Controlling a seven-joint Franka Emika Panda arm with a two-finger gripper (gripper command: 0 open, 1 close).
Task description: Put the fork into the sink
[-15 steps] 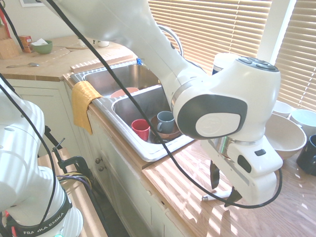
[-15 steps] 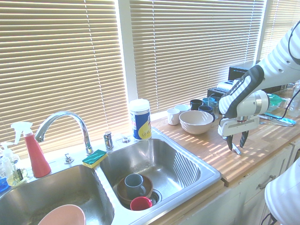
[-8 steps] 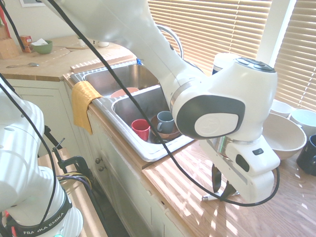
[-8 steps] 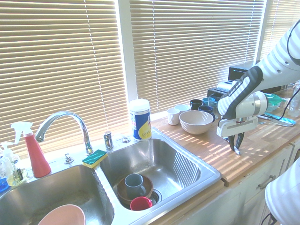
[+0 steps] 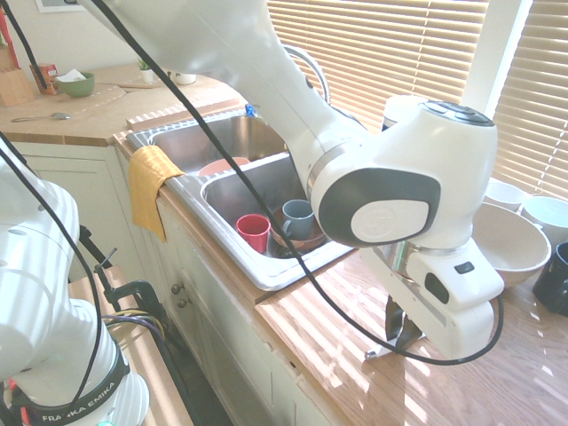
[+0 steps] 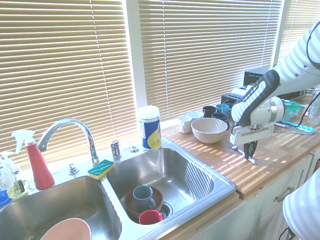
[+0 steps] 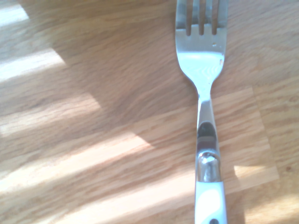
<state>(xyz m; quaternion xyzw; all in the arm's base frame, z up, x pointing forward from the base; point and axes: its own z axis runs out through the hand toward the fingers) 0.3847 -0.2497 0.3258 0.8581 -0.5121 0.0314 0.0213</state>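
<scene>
**Fork grasped on the surface, sink trip not yet begun**

The jaws [image 5: 401, 337] are clenched on the fork [image 7: 204, 140], low at the right of the first exterior view, pointing straight down at the wooden surface [image 5: 337, 355]. In that view a pale sliver of the fork pokes out to the left of the dark fingers, level with the wood. The wrist view shows the fork lengthwise on the grain: silver tines at the frame's upper edge, neck in the middle, white handle running off the bottom edge. Its shadow sits tight against it, so I judge it is resting on the wood or barely off it; no clear lift is visible.

In the second exterior view the jaws [image 6: 251, 154] stand at the right of the frame, with the sink [image 6: 220, 182] well apart at the lower centre and left. The nearer basin holds a brown bowl [image 6: 131, 206] with a grey mug [image 6: 142, 195] in it and a red cup [image 6: 150, 217] just beside; the far basin holds a pink bowl [image 6: 67, 231].

Progress: the approach and the grasp look done. Left to do, as I read it: raise the fork clear of the wood, carry it across the frame to the near basin, and let go over a bare patch of steel, away from the crockery. The thin handle could slip or swing in the grip during the carry
</scene>
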